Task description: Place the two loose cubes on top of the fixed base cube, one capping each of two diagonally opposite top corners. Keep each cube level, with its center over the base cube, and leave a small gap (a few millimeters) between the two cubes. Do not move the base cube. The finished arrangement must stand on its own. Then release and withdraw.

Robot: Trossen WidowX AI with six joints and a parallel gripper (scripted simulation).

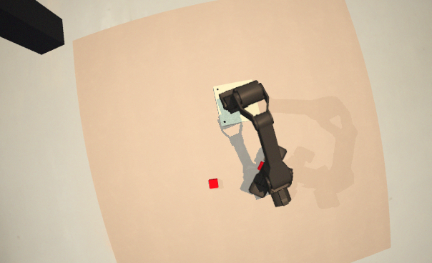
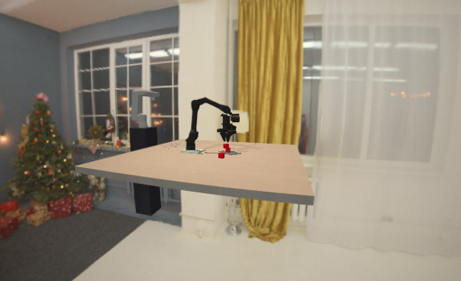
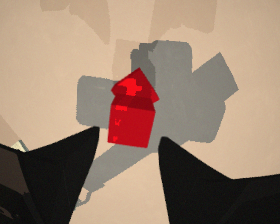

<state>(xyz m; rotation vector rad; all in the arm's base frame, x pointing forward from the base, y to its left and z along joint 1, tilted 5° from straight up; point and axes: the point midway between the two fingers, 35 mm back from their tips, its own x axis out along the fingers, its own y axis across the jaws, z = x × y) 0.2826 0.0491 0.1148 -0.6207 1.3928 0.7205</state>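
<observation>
A pale peach table top [image 1: 154, 107] carries everything. Near its middle lies a light square plate [image 1: 229, 119], with the black arm's foot standing on it. Toward the near edge from the plate, a small red cube [image 1: 213, 184] sits alone. Just beside it, nearer the right edge, two stacked red cubes stand in grey shadow.

Bright even light, soft arm shadows on table [image 1: 143, 107], background blurred
</observation>
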